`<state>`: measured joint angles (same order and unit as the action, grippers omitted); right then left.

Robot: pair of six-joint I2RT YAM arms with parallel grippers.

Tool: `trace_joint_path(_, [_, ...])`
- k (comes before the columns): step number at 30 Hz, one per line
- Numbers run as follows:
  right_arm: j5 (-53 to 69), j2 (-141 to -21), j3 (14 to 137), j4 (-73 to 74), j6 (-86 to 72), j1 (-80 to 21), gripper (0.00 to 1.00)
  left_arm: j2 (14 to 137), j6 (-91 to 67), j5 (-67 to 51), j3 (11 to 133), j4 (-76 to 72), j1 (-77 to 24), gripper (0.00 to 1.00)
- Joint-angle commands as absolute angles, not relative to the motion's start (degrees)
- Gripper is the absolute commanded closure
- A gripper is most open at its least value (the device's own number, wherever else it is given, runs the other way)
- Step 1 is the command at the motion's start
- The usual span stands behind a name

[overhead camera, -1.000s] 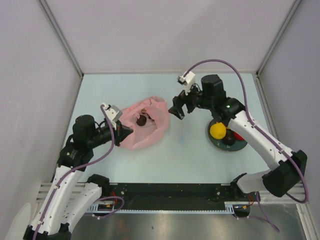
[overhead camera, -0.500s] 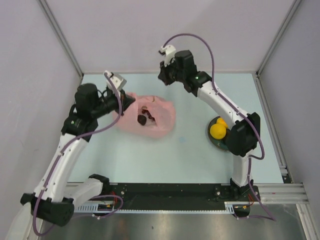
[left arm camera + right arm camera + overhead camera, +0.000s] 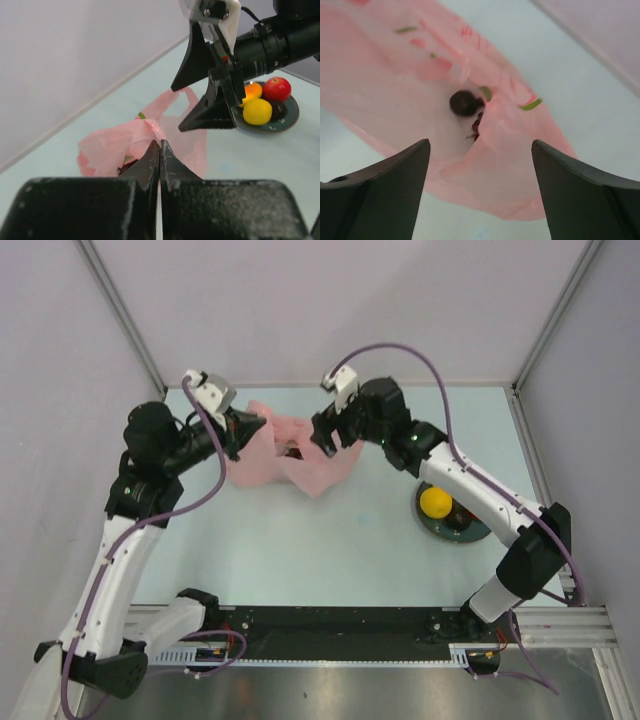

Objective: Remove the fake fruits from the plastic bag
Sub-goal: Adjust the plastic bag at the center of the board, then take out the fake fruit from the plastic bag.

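Note:
The pink plastic bag lies at the back of the table, its left edge lifted. My left gripper is shut on that edge, seen pinched between the closed jaws in the left wrist view. My right gripper is open and empty just above the bag's right side. In the right wrist view the gripper hangs over the bag, and the dark purple grape bunch shows inside the bag's mouth. A yellow fruit, an orange one and a red apple sit on the dark plate.
The plate stands at the right, under my right arm's forearm, and also holds a small dark item. Grey walls close in the left, back and right sides of the pale table.
My left gripper has pulled the bag's edge up and toward the back left. My right arm has swung from the back wall down over the bag's right side, jaws open.

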<state>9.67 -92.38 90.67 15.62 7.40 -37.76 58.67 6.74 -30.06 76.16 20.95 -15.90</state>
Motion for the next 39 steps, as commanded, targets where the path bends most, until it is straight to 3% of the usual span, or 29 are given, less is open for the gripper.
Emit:
trace_joint_path(1, [8.69, -87.29, 83.07, 12.58, 9.06, -40.86, 0.23, 51.95, 5.71, -32.52, 69.01, 27.23, -16.00, 1.00])
trace_joint_path(6, [14.06, -89.11, 83.23, 10.55, 9.14, -44.47, 0.68, 43.95, 8.78, -31.82, 62.41, 35.15, -15.91, 1.00])
trace_joint_path(9, [14.15, -95.41, 84.46, 9.94, 9.06, -46.58, 0.78, 42.11, 9.75, -31.47, 60.65, 36.12, -16.00, 1.00])
trace_joint_path(15, [12.13, -106.60, 84.56, 10.28, 6.77, -50.61, 0.89, 39.29, 6.86, -30.23, 56.61, 34.10, -14.95, 1.00])
trace_joint_path(23, [10.03, -107.14, 78.13, 10.73, 5.80, -53.00, 0.90, 33.58, 4.40, -29.44, 50.46, 32.26, -10.81, 1.00])
trace_joint_path(26, [7.30, -109.84, 80.76, 8.88, 6.24, -52.30, 0.85, 33.22, 3.96, -30.41, 48.79, 31.82, -9.93, 1.00])
trace_joint_path(33, [5.28, -120.56, 93.94, 8.61, 6.85, -51.15, 0.41, 33.92, 5.97, -31.46, 48.43, 33.92, -9.58, 1.00])
trace_joint_path(36, [3.70, -125.74, 99.22, 9.05, 7.03, -50.89, 0.26, 34.54, 6.24, -31.55, 48.52, 34.72, -9.58, 1.00])
trace_joint_path(39, [3.60, -129.28, 103.34, 10.28, 7.56, -50.80, 0.20, 35.24, 6.33, -31.64, 48.69, 34.80, -9.58, 1.00])
